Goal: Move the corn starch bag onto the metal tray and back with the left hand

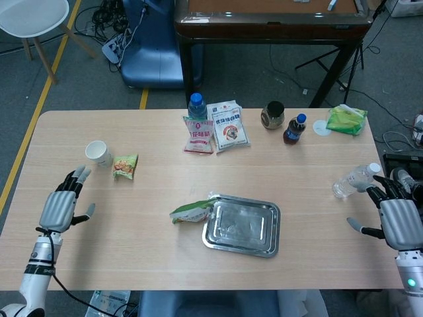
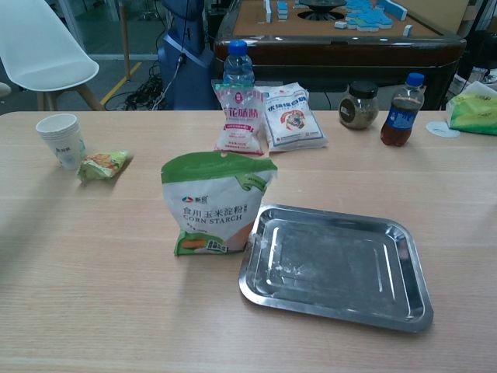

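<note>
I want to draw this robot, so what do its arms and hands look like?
The left hand has a ridged silver-grey back and dark fingers with pale grey tips. Its thin forearm is white with black rings, and a black cable runs beside it. The right hand is the same silver-grey with dark fingers, above a white wrist with a small green light.
</note>
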Tool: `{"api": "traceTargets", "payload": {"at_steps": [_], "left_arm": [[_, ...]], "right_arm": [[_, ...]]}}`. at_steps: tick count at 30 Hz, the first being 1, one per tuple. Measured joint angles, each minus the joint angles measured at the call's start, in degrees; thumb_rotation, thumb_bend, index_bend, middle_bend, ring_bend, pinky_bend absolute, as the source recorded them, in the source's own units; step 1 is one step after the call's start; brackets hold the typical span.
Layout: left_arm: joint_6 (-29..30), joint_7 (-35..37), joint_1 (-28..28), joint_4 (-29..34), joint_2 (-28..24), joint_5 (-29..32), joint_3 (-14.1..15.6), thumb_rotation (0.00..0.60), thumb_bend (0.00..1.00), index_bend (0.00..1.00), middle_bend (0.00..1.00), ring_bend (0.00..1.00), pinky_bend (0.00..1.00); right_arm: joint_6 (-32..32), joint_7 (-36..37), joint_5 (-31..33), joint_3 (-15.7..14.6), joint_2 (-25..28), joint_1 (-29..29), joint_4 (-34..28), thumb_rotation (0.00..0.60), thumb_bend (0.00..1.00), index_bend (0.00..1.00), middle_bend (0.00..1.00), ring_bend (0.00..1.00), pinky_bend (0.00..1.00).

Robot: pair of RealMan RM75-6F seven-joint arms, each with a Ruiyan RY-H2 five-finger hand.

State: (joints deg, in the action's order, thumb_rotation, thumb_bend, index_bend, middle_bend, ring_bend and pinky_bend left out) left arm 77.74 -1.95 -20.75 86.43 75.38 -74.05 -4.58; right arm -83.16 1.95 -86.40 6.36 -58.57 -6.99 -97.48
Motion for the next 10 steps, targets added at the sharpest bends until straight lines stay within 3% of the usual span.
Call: {"api": "traceTargets", "payload": {"at_steps": [10], "left_arm": [[9.7,-1.7,10.1,6.4,-4.2,-0.6,3.0,0.6,0.36,0.0,0.0,0.0,0.18]], "right_arm": [[0.5,0.2,-3.9,-1.5,-1.2,-1.1,0.9,0.6,0.11,0.28,0.36,0.14,0.14]]}}
